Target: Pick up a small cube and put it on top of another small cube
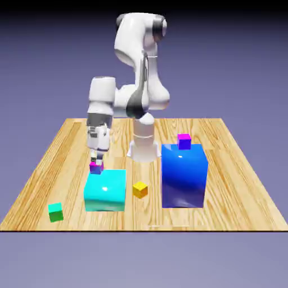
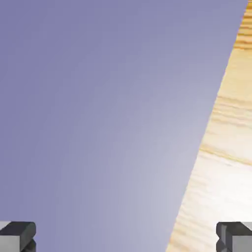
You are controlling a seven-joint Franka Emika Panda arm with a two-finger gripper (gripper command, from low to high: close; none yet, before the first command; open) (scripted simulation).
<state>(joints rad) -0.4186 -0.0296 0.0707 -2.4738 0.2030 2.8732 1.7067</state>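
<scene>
I have the small green cube [image 1: 55, 212] on the table [image 1: 236, 208], near its front edge and over on the exterior view's left. It sits apart from everything else, with its lighter, teal-green top facing up. The big cyan block [image 1: 105, 191] is to its right and a little farther back.

At the far left edge of that block I see one small magenta-and-violet cube [image 1: 96, 167]; I can't tell whether it is resting on the block or just behind it. My tool [image 2: 126, 237] is right by that cube in the exterior view, tips pointing down, though I can't judge whether they touch. In the hand view the two tips stand wide apart with nothing between them, only backdrop and a slanting strip of table showing past them.

Right of the cyan block is the small yellow-orange cube [image 1: 140, 190], on the table between it and the tall blue block [image 1: 183, 177]. The other magenta-and-violet cube [image 1: 184, 142] rests on top of the blue block, at the far edge. Beyond it all, my white arm [image 1: 144, 62] rises from its base at the far side, bending over toward the left.
</scene>
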